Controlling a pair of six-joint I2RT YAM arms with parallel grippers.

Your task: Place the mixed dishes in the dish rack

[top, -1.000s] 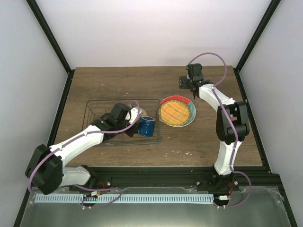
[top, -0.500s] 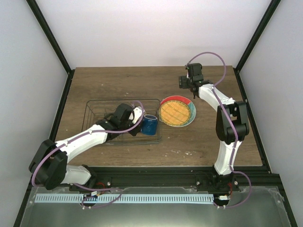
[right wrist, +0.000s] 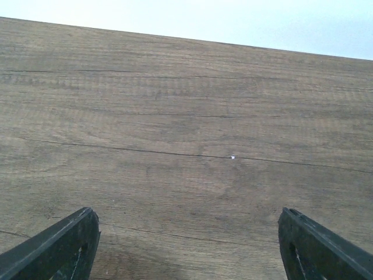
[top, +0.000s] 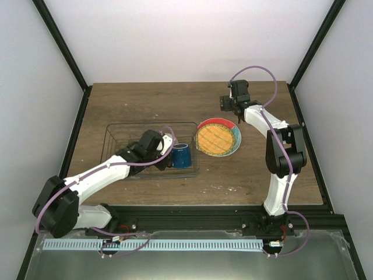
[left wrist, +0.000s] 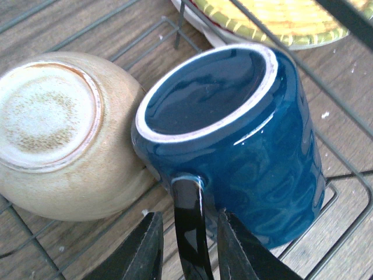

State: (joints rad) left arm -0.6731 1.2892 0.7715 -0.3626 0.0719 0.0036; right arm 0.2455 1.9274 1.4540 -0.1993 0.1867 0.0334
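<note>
The dark blue mug [top: 180, 156] stands mouth down in the right end of the wire dish rack [top: 116, 131]. In the left wrist view the mug [left wrist: 233, 134] leans against the upturned cream bowl [left wrist: 58, 134] on the rack wires [left wrist: 344, 175]. My left gripper [top: 168, 158] straddles the mug's handle [left wrist: 189, 214], with a narrow gap on each side. The yellow-orange grid plate [top: 217, 138] lies on the red plate [top: 236, 140] just right of the rack. My right gripper [top: 231, 105] is wide open and empty over bare table [right wrist: 186, 213]. I cannot make out the translucent plate.
The wooden table [top: 145, 105] is boxed in by white walls and black frame posts. The plate stack's edge [left wrist: 280, 17] sits just outside the rack's right wall.
The mug has gone from tilted to resting in the rack, shifting slightly with my left gripper. The right arm has barely moved.
</note>
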